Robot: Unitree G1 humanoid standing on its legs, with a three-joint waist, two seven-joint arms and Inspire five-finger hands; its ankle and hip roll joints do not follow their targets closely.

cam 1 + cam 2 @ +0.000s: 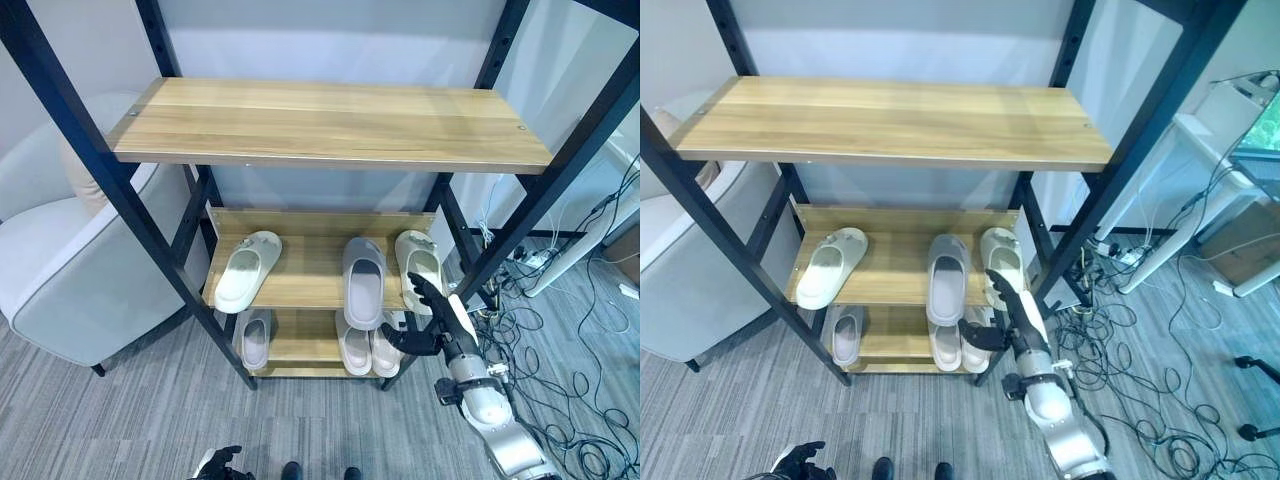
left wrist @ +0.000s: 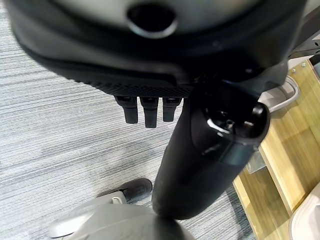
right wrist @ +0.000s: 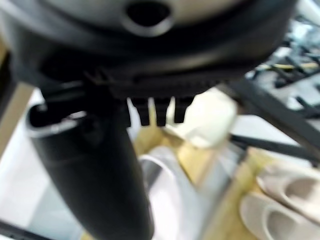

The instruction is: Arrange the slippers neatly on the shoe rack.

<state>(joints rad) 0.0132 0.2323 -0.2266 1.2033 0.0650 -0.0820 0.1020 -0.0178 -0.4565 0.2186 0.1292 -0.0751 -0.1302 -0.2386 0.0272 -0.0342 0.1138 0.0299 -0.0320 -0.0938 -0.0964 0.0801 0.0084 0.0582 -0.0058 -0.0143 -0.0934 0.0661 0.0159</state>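
Your right hand (image 1: 437,312) sits lower right of centre, fingers straight and released, holding nothing, at the front edge of the shoe rack (image 1: 330,125) beside the cream slipper (image 1: 418,262). The grey slipper (image 1: 364,281) and another cream slipper (image 1: 247,270) share the middle shelf; more slippers (image 1: 355,349) lie below. Your left hand (image 1: 218,464), bottom edge: fingers relaxed, empty.

We see grey striped carpet (image 1: 120,420) underfoot, a pale armchair (image 1: 70,260) at the left, a plain wall (image 1: 320,40) behind, and tangled cables (image 1: 1140,330) lower right.
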